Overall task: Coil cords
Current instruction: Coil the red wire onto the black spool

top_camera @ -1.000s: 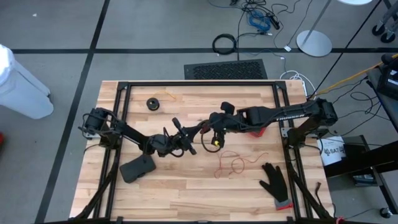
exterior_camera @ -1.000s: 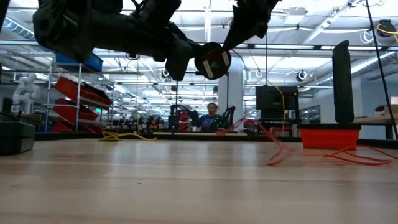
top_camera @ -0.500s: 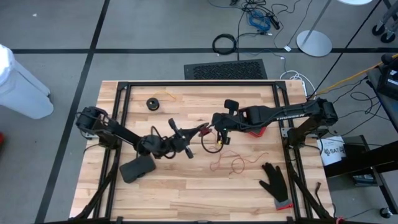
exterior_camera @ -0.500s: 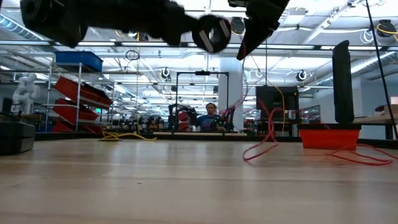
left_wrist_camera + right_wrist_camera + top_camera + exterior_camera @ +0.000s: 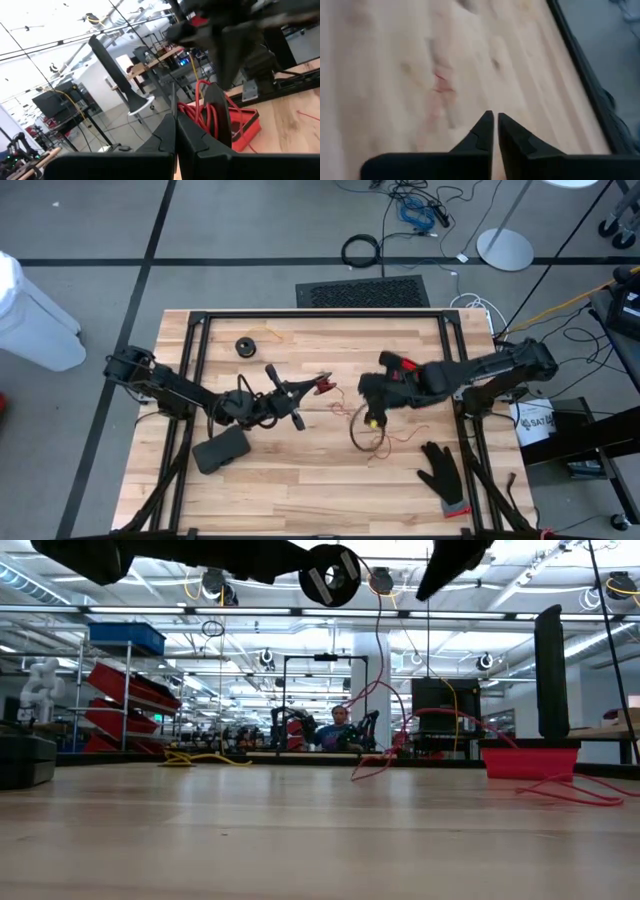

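A small black spool [image 5: 330, 575] wound with the red cord [image 5: 202, 112] hangs high over the table's middle, with my left gripper [image 5: 308, 390] shut on it. The cord's free part [image 5: 378, 650] drops from the spool to loose loops [image 5: 365, 435] lying on the wood. My right gripper [image 5: 372, 412] hovers to the right of the spool, above those loops. Its fingers [image 5: 485, 131] are almost together with nothing seen between them. A second black spool [image 5: 245, 345] with a bit of yellow-tan cord lies far left on the table. My left gripper [image 5: 175, 131] pinches a thin black edge of the spool [image 5: 173, 102] between its two fingers. They reach in about level from the table's left. The spool is lifted clear, and the red cord hangs slack below it down to the table.
A black glove [image 5: 440, 470] lies near the front right corner. A flat black object [image 5: 222, 450] lies front left. A black frame rail [image 5: 320, 315] runs round the tabletop. A red bin [image 5: 530, 755] stands at the right edge in the low view.
My left gripper has risen with the spool, still shut on it. My right gripper has pulled away from the spool toward the table's right and near edges. The red cord now hangs from the spool, and its loops on the table have shifted.
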Controlling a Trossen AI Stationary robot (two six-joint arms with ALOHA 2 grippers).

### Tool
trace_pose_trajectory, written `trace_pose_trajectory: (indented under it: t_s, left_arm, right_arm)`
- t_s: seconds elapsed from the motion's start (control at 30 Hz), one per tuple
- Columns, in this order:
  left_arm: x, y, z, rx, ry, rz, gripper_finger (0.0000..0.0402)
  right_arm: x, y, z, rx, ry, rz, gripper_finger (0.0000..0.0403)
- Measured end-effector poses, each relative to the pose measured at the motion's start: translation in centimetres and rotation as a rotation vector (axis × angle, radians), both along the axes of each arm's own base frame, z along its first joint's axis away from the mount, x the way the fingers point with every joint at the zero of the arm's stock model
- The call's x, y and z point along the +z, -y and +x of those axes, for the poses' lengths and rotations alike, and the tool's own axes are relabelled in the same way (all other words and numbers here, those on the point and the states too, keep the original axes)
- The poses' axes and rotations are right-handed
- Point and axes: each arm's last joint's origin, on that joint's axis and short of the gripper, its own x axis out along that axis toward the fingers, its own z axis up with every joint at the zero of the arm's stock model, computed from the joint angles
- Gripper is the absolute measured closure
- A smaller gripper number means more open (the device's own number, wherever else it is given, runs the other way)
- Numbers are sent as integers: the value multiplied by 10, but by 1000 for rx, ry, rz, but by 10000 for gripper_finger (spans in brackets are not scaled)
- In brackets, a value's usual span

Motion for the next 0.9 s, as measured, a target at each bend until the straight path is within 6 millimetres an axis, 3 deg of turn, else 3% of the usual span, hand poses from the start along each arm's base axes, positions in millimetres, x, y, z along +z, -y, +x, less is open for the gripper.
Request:
trace_pose_trajectory:
  t_s: [0.13, 0.3, 0.4, 0.63, 0.9]
  left_arm:
    - [0, 0, 0, -2, 0, -2, 401]
    - [1, 1, 0, -5, 1, -2, 401]
    - [1, 1, -1, -6, 6, -4, 401]
    - [3, 0, -2, -10, 21, -28, 401]
    - [3, 0, -2, -13, 18, -35, 401]
  right_arm:
    - [-13, -20, 1, 45, 58, 10, 338]
    - [-55, -28, 0, 20, 86, -17, 273]
    - [-78, -31, 5, 53, 193, -14, 256]
    - [-116, -26, 0, -19, 383, -147, 272]
    - [-122, -27, 0, 28, 526, -136, 305]
